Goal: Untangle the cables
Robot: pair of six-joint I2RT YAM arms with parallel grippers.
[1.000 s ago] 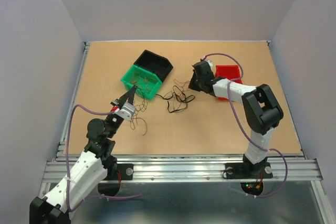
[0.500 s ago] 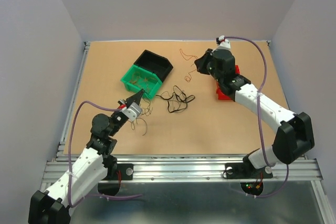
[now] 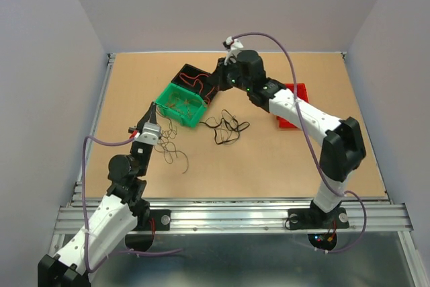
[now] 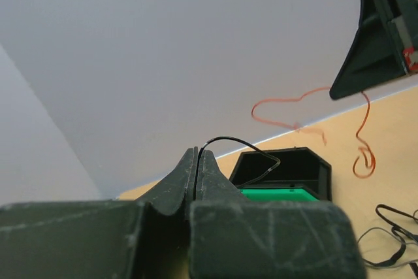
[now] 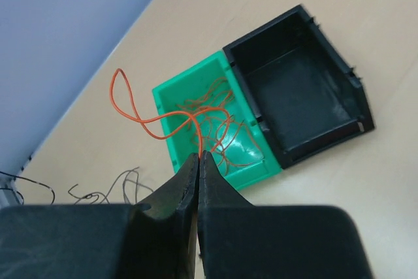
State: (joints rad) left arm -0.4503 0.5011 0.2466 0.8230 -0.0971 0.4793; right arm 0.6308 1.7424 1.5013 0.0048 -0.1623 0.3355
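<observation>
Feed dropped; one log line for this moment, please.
left gripper: shut on black cable | right gripper: shut on orange cable, dangling near green bin

So there's a thin orange-red wire (image 5: 198,138) pinched in the right gripper (image 5: 198,161), dangling in the air in loose S-curves. A bunch of skinny brownish wires (image 5: 219,119) sits curled up inside the green plastic bin (image 5: 189,73). One thin black wire (image 4: 225,138) arcs out of the closed left gripper (image 4: 197,158). More black curls (image 3: 173,151) lie on the table near it, and a loose black tangle (image 3: 227,128) lies mid-table.
</observation>
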